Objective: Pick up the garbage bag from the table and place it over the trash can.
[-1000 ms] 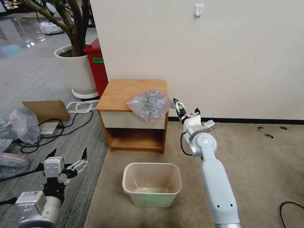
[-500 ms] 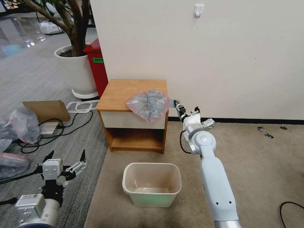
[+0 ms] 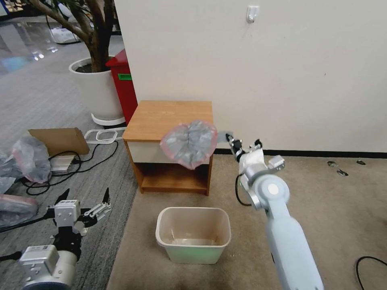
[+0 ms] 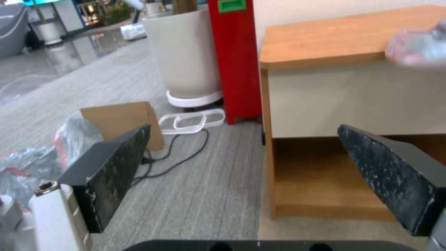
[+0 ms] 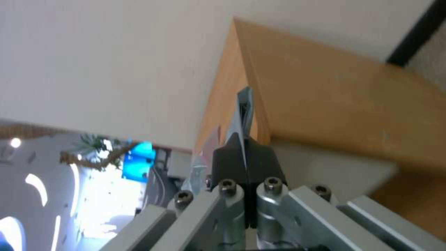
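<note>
The garbage bag is pinched at its edge by the right claw, whose fingers are pressed shut on a strip of the plastic, and is held off the front right corner of the bench, partly overhanging the drawer front. The left claw is parked low over the grey floor, spread open. A clean step calls for the thin film to be lifted fully clear before being carried to the trash can, which is set on beige carpet below, near a white wall.
</note>
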Robot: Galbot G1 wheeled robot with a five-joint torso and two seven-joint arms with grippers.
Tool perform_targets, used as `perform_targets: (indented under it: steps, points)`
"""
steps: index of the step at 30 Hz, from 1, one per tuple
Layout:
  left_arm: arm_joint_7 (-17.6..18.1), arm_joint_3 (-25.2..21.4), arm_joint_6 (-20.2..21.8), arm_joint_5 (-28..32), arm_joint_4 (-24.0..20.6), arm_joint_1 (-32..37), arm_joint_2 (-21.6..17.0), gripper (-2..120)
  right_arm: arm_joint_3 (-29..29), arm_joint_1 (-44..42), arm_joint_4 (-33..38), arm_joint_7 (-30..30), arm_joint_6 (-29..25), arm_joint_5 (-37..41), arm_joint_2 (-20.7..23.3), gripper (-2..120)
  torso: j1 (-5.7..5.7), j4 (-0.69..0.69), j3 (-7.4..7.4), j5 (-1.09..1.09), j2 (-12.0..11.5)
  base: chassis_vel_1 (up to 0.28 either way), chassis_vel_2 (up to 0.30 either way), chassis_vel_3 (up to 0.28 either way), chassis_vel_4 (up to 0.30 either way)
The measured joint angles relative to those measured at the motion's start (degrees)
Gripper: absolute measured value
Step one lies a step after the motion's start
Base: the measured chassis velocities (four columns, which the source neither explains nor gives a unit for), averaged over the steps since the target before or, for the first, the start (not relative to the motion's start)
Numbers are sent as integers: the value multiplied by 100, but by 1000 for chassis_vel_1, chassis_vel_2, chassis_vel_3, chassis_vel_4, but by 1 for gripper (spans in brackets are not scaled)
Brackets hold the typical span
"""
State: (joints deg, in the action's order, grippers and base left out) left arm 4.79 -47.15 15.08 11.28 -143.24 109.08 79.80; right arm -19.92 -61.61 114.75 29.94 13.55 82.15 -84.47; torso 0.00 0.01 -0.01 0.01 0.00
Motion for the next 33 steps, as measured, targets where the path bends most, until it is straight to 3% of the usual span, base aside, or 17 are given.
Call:
perform_targets:
  steps: [4, 13, 19, 27, 33]
  points:
    - [0, 5, -10, 19, 0, -71, -22, 100, 419, -553, 936, 680, -180, 16, 204, 0, 0, 0, 0, -2, 0, 0, 0, 0, 0]
    - [6, -5, -101, 16, 0, -201, -60, 100, 1065, -1335, 1509, 1696, -418, -234, 320, 0, 0, 0, 0, 0, 0, 0, 0, 0, 0]
    - [8, -6, -104, 36, 0, -288, -75, 100, 1170, -1822, 1505, 1675, -389, -535, 648, 0, 0, -1, 0, -1, 0, 0, 0, 0, 0]
    - [10, 19, -102, 118, 0, -414, -144, 100, 991, -2173, 1379, 548, 312, -621, 990, 0, 0, -1, 0, 0, 0, 0, 0, 0, 0]
    - [15, -31, -98, 191, 0, -431, -192, 100, 1280, -2124, 1317, 1077, 139, -813, 1014, 0, 0, 0, 0, -1, 0, 0, 0, 0, 0]
